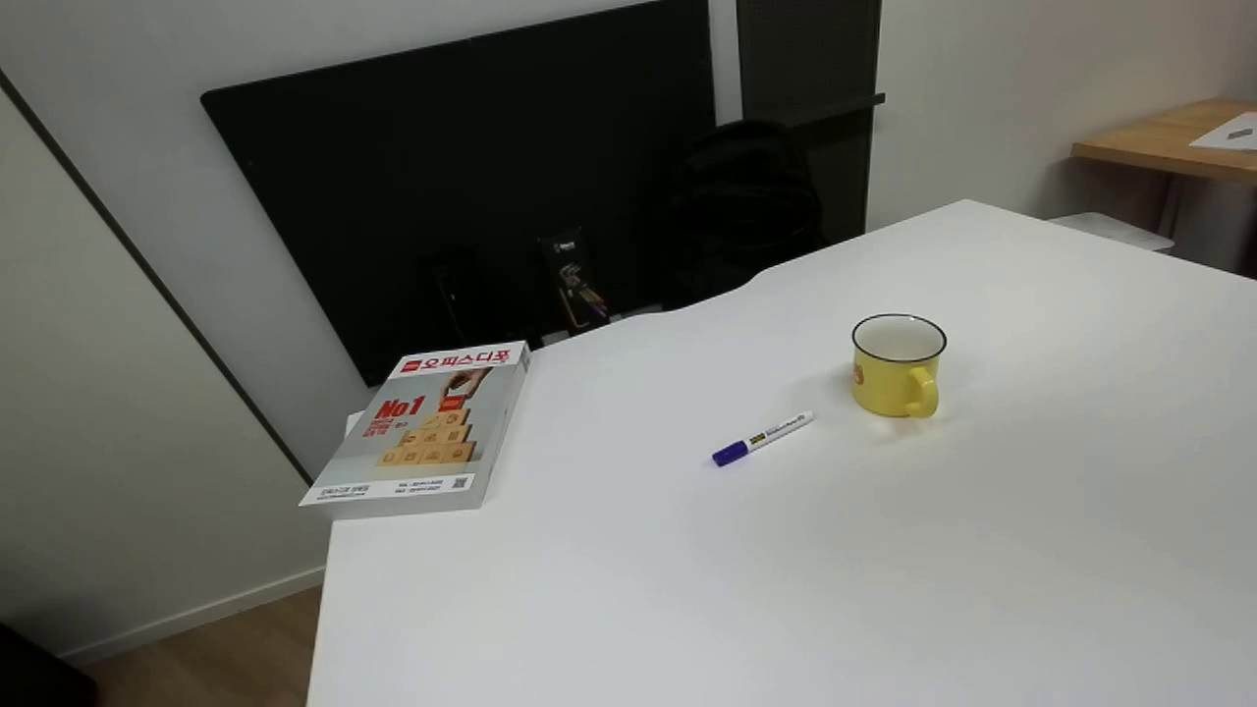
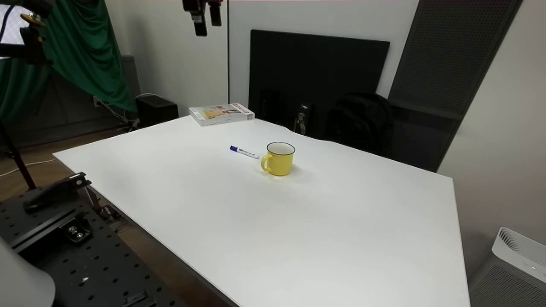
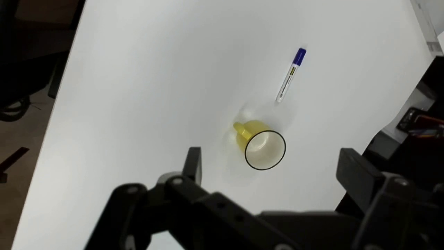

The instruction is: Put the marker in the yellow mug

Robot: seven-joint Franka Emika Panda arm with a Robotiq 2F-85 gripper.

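Observation:
The marker point(image 1: 764, 439) lies flat on the table, white with a dark blue cap. It also shows in an exterior view point(image 2: 244, 152) and in the wrist view point(image 3: 290, 75). The yellow mug point(image 1: 896, 383) stands upright close to the marker's white end, apart from it. It also shows in an exterior view point(image 2: 280, 164) and in the wrist view point(image 3: 255, 130), where its pale inside looks empty. My gripper point(image 3: 270, 156) is open with nothing between its fingers. In an exterior view my gripper point(image 2: 208, 26) hangs high above the table, at the top edge of the picture.
A thick book point(image 1: 422, 422) lies at a table edge and also shows in an exterior view point(image 2: 222, 114). The white table point(image 1: 589, 589) carries everything. A black backpack point(image 2: 362, 121) and a black panel point(image 2: 315, 72) stand behind the table.

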